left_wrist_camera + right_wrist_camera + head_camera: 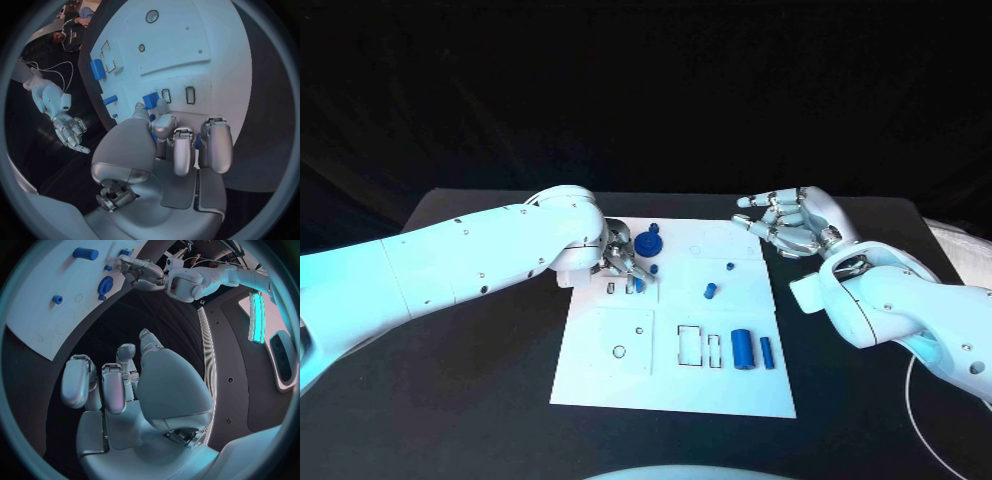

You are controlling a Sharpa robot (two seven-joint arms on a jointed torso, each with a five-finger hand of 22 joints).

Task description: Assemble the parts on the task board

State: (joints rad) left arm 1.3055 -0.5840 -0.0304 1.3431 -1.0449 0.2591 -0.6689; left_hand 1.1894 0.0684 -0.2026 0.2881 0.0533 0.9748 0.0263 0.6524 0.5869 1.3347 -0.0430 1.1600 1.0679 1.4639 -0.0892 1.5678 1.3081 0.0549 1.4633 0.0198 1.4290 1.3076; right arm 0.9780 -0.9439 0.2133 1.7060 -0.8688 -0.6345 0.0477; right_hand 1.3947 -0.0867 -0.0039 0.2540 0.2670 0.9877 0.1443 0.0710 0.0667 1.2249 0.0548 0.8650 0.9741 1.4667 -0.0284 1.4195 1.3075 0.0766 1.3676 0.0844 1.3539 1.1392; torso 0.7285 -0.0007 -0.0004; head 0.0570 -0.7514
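Left hand [620, 262] fingers hide blue part [636, 284]; grip unclear.

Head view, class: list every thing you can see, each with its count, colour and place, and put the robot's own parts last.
Table: one, black, under everything.
Task board: one, white, mid-table.
Gear: one, blue, at the board's far edge by the left hand.
Cylinders: two, blue, side by side on the board's near right part.
Small pegs: two, blue, on the board's right middle.
Left hand: one, silver, fingers down over a blue part on the board's far left.
Right hand: one, silver, fingers spread, raised beyond the board's far right corner, holding nothing.
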